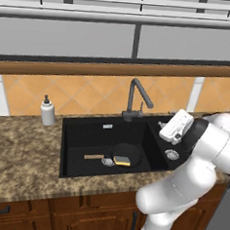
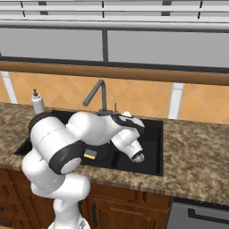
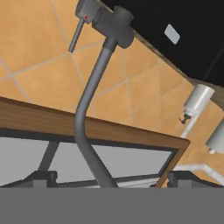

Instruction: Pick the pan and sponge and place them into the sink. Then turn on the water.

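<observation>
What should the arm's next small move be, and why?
Probably ease the gripper toward the faucet lever to turn it on: the pan and sponge already lie in the sink, and no water runs from the spout.

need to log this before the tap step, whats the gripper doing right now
gripper: looks open, holding nothing, its tips spread either side of the faucet neck without touching it.
</observation>
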